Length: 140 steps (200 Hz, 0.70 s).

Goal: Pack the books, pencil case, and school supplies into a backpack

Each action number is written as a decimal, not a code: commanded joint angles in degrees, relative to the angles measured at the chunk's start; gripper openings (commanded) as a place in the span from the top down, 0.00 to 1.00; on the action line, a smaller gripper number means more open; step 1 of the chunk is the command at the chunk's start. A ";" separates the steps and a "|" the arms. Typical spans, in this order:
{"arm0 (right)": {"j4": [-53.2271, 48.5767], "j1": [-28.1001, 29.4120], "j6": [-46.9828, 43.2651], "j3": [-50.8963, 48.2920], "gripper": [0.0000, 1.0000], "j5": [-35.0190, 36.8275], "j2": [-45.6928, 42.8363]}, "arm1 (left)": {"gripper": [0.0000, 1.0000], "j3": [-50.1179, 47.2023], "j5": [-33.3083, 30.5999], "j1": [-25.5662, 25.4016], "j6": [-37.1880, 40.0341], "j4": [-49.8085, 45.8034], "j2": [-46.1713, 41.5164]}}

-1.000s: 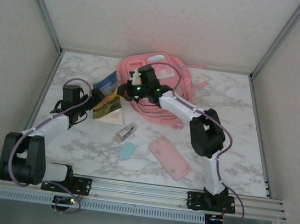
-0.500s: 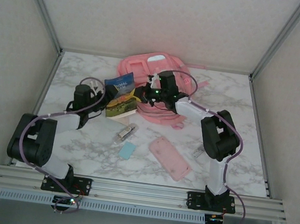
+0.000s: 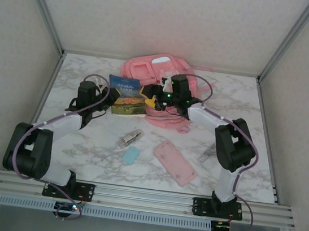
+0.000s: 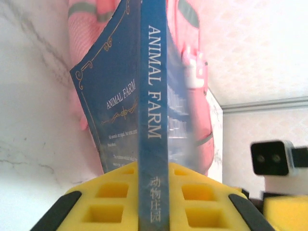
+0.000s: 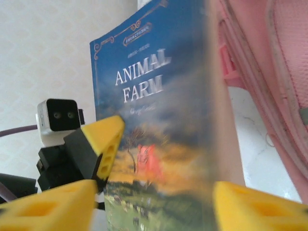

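The pink backpack (image 3: 149, 69) lay at the far middle of the table (image 3: 83, 140), the landscape-cover book (image 3: 124, 93) just left of it, the left gripper (image 3: 110, 99) clamped on its spine, the right gripper (image 3: 152, 100) with fingers apart at its right edge, and the pencil case (image 3: 175, 162) well nearer.

White marble-patterned table (image 3: 263, 152), pale textured walls (image 3: 167, 20), silver rail (image 3: 144, 195) along the near edge.
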 commanded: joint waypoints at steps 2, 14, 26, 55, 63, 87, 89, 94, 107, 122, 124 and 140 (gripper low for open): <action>-6.05 0.44 -2.86 -1.71 0.01 6.88 -8.11 | 1.00 5.95 -8.06 -0.26 2.22 -5.33 -4.03; -5.69 1.09 -0.87 -3.91 0.01 8.39 -10.23 | 1.00 6.77 -11.33 -0.27 0.28 -4.03 -4.11; -2.93 2.27 2.54 -6.29 0.01 8.43 -11.21 | 1.00 7.15 -14.80 -0.35 -2.73 -1.98 -3.61; 12.24 7.39 14.79 -12.25 0.01 8.78 -9.95 | 1.00 7.67 -22.14 -2.16 -7.87 5.10 -2.01; 17.09 8.93 17.79 -13.24 0.01 9.39 -9.01 | 1.00 8.01 -23.98 -3.05 -8.31 6.28 -1.76; 25.98 13.32 23.39 -12.62 0.01 11.32 -5.25 | 1.00 8.92 -27.34 -5.49 -9.25 8.22 -1.34; 26.65 13.49 23.67 -12.40 0.01 11.50 -4.88 | 1.00 8.87 -27.55 -5.70 -9.42 8.33 -1.35; 28.35 14.07 24.34 -11.92 0.01 11.82 -3.98 | 1.00 8.68 -28.07 -6.11 -9.76 8.78 -1.36; 32.64 14.68 26.47 -10.90 0.01 12.90 -1.65 | 1.00 7.86 -28.97 -7.18 -11.00 9.71 -1.51; 37.39 14.75 28.62 -10.69 0.01 15.21 0.32 | 1.00 6.45 -29.84 -8.26 -12.25 10.62 -2.08; 37.94 14.77 28.80 -10.73 0.01 15.53 0.46 | 1.00 6.21 -30.09 -8.44 -12.41 10.76 -2.20; 40.91 14.87 29.42 -11.83 0.01 19.41 1.04 | 1.00 4.38 -31.94 -9.71 -13.52 11.22 -3.42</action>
